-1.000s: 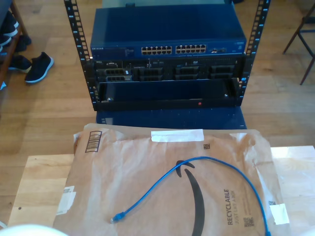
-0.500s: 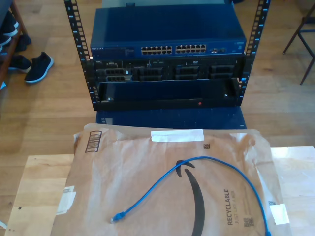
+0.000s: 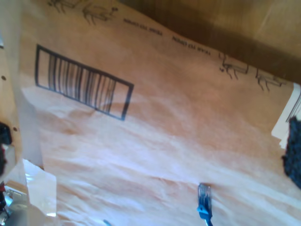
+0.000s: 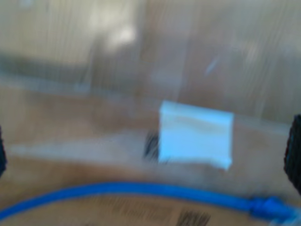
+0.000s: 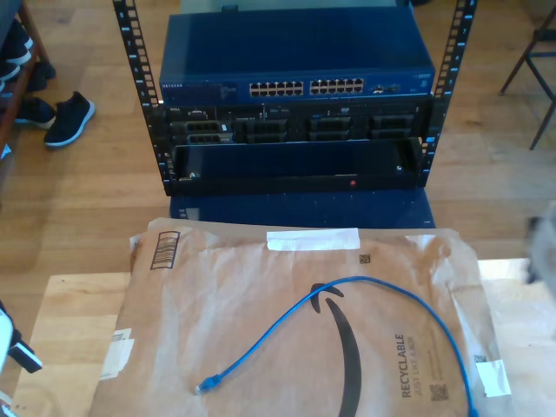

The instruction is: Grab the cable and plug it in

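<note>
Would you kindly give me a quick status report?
Gripper states: both open. Cable lies loose on the paper mailer, unplugged, one plug under my first wrist camera. Nothing blocking it.

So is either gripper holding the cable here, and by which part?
Nothing is held. The cable lies loose on the brown paper mailer, its plug untouched.

The cable lies looped on the brown paper below the rack.
</note>
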You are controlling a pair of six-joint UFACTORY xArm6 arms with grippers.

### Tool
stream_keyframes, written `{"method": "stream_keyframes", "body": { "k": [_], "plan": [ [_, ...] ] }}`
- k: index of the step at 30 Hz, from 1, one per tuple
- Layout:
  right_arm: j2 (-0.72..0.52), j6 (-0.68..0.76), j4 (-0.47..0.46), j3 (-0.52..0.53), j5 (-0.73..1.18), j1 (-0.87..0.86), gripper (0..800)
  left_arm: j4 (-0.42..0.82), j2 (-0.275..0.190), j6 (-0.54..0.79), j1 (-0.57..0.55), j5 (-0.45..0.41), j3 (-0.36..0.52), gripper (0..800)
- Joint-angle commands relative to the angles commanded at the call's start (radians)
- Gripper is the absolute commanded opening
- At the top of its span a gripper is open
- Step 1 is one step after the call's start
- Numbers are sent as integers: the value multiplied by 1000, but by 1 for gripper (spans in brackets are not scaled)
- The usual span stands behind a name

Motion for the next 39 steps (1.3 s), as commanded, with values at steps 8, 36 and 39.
{"method": "stream_keyframes", "body": {
  "k": [8, 36, 39],
  "plan": [
    [201, 307, 9, -115, -60, 397, 796, 0, 2, -175, -226, -94, 66, 798],
    [517, 230, 68, -245, -308, 697, 781, 3, -29, -436, -499, -206, 135, 798],
    [528, 184, 74, -244, -310, 698, 782, 3, -29, -436, -499, -204, 135, 799]
  ]
}}
